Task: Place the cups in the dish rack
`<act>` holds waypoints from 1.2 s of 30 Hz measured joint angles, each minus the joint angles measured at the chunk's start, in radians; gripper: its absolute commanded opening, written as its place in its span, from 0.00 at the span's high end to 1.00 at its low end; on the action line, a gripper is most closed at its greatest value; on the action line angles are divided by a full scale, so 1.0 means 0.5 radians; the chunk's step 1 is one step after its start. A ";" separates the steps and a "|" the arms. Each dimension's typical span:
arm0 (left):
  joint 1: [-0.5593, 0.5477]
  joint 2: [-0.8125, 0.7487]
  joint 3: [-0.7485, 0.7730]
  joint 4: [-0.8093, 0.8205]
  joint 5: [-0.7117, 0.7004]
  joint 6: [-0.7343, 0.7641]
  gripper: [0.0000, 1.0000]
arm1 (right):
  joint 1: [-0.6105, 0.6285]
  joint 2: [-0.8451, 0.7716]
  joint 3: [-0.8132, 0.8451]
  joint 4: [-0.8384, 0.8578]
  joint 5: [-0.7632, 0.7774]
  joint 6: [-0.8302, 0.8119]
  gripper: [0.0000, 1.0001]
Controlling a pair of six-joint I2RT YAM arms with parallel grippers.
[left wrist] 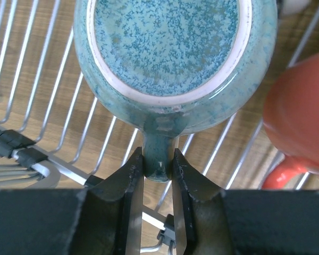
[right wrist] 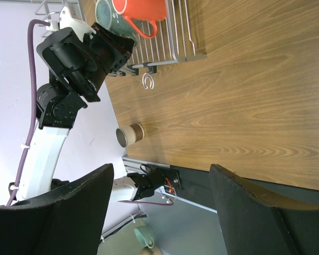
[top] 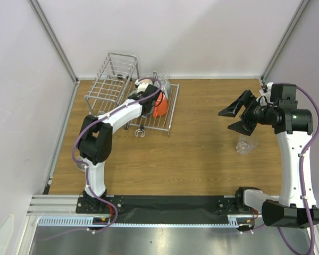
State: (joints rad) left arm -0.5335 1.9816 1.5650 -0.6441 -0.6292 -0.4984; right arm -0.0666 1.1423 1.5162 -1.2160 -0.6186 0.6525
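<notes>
Left gripper point(left wrist: 158, 169): closed on the handle of the teal mug point(left wrist: 165, 48). 1 finger presses each side of the handle. The base of the mug faces the wrist camera. The mug is over the flat grid section of the dish rack point(left wrist: 42, 106), at the far left of the table point(top: 202, 159). Whether the mug rests on the wires cannot be determined.

Orange-red mug point(left wrist: 303, 122): located just to the right of the teal mug, inside the same flat grid section. Its handle points toward the near side.

Dish rack, top view: the raised section with upright slots is on the far-left side; the flat grid tray is to its right.

Right gripper point(top: 239, 118): fully open, with the 2 fingers spread wide and nothing between them. It hangs above the right side of the table, well apart from the rack.

Clear glass point(top: 246, 144): on the table, on the near side of the right gripper, not touching it.

Brown cup point(right wrist: 133, 134): stands upright at the left edge of the table, near the base of the left arm.

Small C-shaped metal piece point(top: 140, 132): is clipped to the near side of the rack.
</notes>
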 measured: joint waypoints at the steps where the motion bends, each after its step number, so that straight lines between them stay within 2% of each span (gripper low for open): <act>1: -0.002 0.000 0.000 -0.002 -0.024 -0.011 1.00 | 0.000 0.000 0.000 0.000 0.000 0.000 0.21; 22: 0.111 0.124 0.172 -0.113 -0.150 -0.150 0.98 | 0.004 0.022 0.000 -0.067 0.002 -0.051 0.21; 24: 0.121 0.126 0.172 -0.114 -0.149 -0.162 0.88 | 0.004 0.027 0.000 -0.069 0.002 -0.053 0.21; 25: 0.125 0.130 0.174 -0.114 -0.145 -0.163 0.71 | 0.004 0.030 0.000 -0.071 0.002 -0.053 0.21; 28: 0.134 0.169 0.214 -0.129 -0.153 -0.156 0.47 | 0.004 0.039 0.005 -0.073 0.002 -0.053 0.21; 33: 0.142 0.204 0.237 -0.127 -0.143 -0.172 0.37 | 0.008 0.056 0.031 -0.072 0.002 -0.057 0.21; 36: 0.138 0.208 0.237 -0.135 -0.133 -0.173 0.35 | 0.008 0.056 0.036 -0.071 0.002 -0.057 0.21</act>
State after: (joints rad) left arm -0.4644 2.0853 1.6833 -0.7116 -0.6956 -0.5850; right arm -0.0628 1.1706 1.5341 -1.2514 -0.6178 0.6239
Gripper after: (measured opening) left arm 0.640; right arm 0.792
